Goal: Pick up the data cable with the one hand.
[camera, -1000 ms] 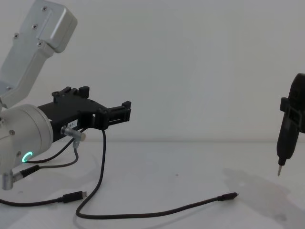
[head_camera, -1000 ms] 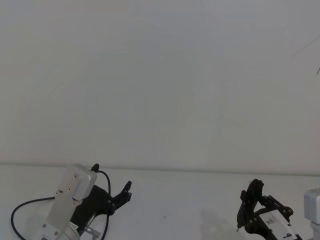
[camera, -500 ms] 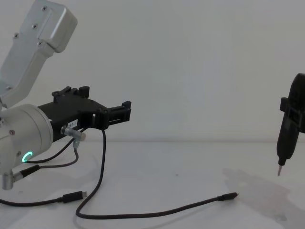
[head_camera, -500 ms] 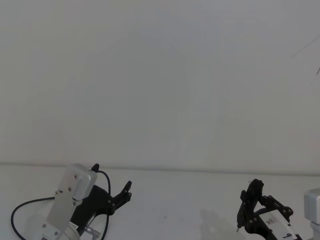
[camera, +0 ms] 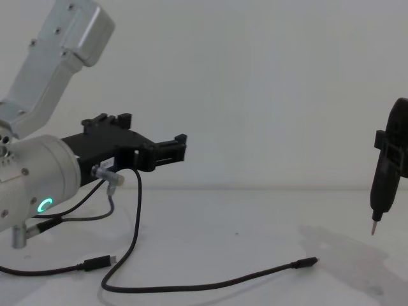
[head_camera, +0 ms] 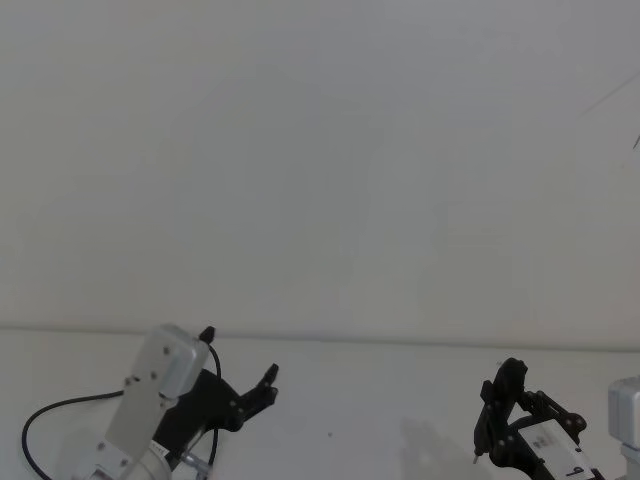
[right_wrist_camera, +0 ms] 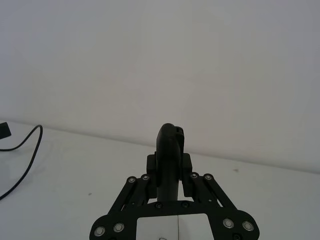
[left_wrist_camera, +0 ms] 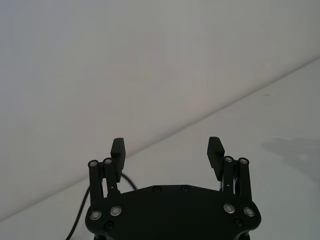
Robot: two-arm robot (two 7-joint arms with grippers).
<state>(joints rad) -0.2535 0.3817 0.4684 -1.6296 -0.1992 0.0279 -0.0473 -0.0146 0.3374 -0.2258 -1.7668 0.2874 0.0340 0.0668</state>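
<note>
The data cable lies on the white table as a thin black cord. Its slim plug points right, and its left part climbs behind my left gripper. That gripper hangs above the table, up and left of the plug, open with nothing between its fingers. The left wrist view puts the left gripper over bare table, a piece of the cord beside it. In the head view the left gripper is low on the left. My right gripper is shut on a dark pen-like tool at the right edge.
A second black plug on a cord lies on the table under the left arm's silver wrist. A plain white wall stands behind the table. Another stretch of black cord curves at the side of the right wrist view.
My left arm has shifted a little to the right and forward, carrying the open gripper with it. The cable on the table and the right arm have stayed put.
</note>
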